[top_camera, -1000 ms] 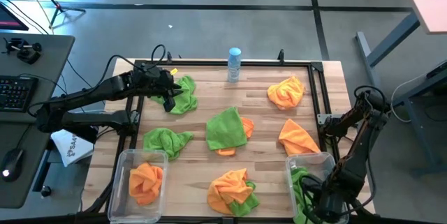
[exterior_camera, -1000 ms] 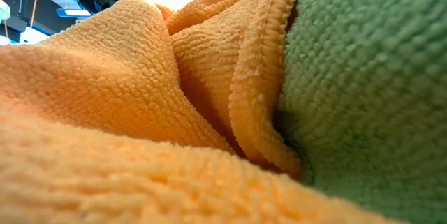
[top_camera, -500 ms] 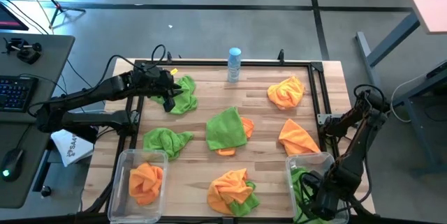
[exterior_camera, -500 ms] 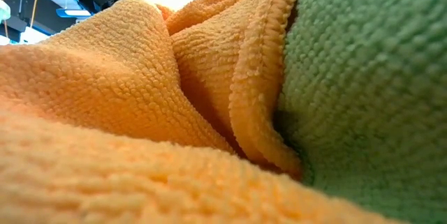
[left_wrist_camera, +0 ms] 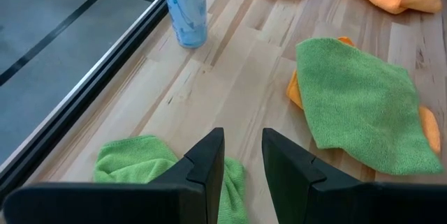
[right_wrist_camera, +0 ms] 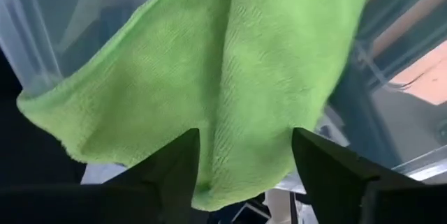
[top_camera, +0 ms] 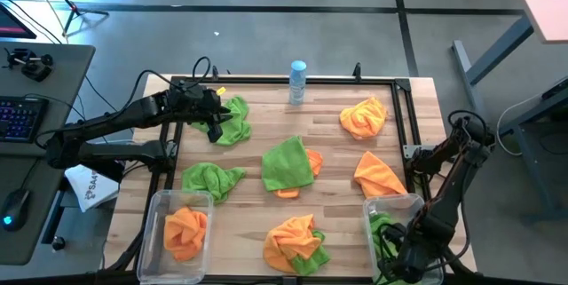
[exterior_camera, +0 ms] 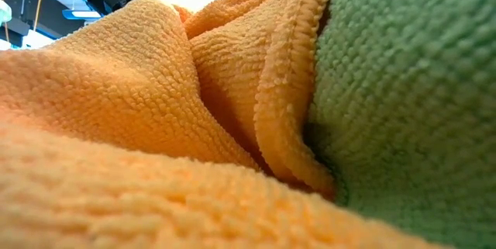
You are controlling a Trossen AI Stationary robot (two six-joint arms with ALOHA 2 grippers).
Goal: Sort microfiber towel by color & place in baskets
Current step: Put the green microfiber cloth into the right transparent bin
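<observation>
R wrist view only: right gripper fingers spread w/ gap, green towel hanging in clear basket. Left gripper slightly apart, empty, over green cloth near bottle. Low view blocked by orange/green pile.

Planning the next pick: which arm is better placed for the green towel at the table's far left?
Left. Its gripper hangs open right over that green towel, while the right gripper is at the right basket.
</observation>
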